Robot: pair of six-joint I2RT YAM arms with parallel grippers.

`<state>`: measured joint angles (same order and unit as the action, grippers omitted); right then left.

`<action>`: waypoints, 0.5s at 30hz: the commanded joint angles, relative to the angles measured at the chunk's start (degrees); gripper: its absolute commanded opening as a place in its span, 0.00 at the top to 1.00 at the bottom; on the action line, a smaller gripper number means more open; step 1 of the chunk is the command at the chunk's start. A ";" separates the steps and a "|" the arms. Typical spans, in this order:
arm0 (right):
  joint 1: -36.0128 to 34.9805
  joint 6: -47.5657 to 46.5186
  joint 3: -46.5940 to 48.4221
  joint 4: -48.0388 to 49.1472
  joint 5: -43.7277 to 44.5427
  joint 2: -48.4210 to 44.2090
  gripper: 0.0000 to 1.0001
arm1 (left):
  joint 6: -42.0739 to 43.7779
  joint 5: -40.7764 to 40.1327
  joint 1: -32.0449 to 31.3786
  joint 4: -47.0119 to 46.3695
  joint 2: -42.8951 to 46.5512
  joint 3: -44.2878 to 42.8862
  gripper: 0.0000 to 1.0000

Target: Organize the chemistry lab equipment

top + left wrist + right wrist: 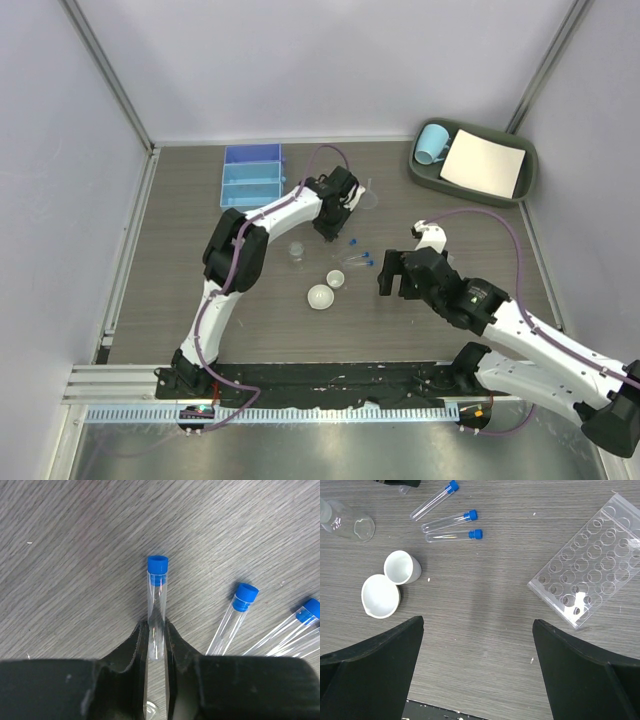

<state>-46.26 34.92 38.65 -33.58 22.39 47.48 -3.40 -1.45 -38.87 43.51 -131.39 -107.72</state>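
The left gripper (156,628) is closed down on a clear plastic tube with a blue cap (157,592); its black fingers (131,650) press both sides of the tube, and the capped end sticks out ahead of the fingertips over the grey wood-grain table (75,555); whether the tube is lifted I cannot tell. Three more blue-capped clear tubes (235,615) lie fanned to this gripper's right, apart from the gripped one. In the overhead view a blue plastic compartment tray (250,175) sits beyond it to the left; a small clear beaker (297,250) stands near its left side; a clear funnel (368,197) lies just beyond it to the right.

The right gripper (477,665) has its jaws spread wide with nothing between them. Ahead of it to the left, two small white round dishes (381,596) touch each other; ahead to the right lies a clear plastic tube rack (590,565). Far beyond it, a dark green tray (525,185) holds a light-blue mug (432,143) and a white paper sheet (483,163).
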 commanded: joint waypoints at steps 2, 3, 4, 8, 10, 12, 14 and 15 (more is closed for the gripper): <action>0.21 0.94 0.54 -0.43 0.37 -1.08 0.04 | -0.29 -1.36 0.46 1.58 3.50 2.52 0.92; 0.21 0.86 0.63 -0.43 0.20 -0.99 0.04 | -0.81 -1.36 0.46 1.58 4.47 2.60 0.93; 0.21 0.68 0.89 -0.43 0.11 -0.99 0.04 | -0.99 -1.01 0.46 1.58 7.00 3.04 0.94; 0.12 -1.34 2.39 -0.43 -2.26 -1.69 0.04 | -1.96 5.30 0.46 2.54 13.08 3.48 0.94; 0.21 -2.48 4.05 -1.30 -4.28 -3.00 0.04 | -2.22 7.59 0.46 3.77 16.32 3.75 0.94; 0.12 -3.45 5.46 -2.97 -6.38 -3.54 0.04 | -2.23 12.51 0.46 4.92 18.62 4.18 0.94; 0.21 -4.33 7.31 -4.03 -10.95 -4.07 0.05 | -2.58 15.41 0.38 5.10 22.03 5.41 0.94; 0.29 -4.77 7.75 -4.73 -12.88 -4.24 0.05 | -2.75 19.00 0.38 5.01 23.10 6.11 0.94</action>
<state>-46.26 32.91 41.39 -36.93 17.04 45.01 -5.15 6.42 -38.61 47.29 -116.84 -103.07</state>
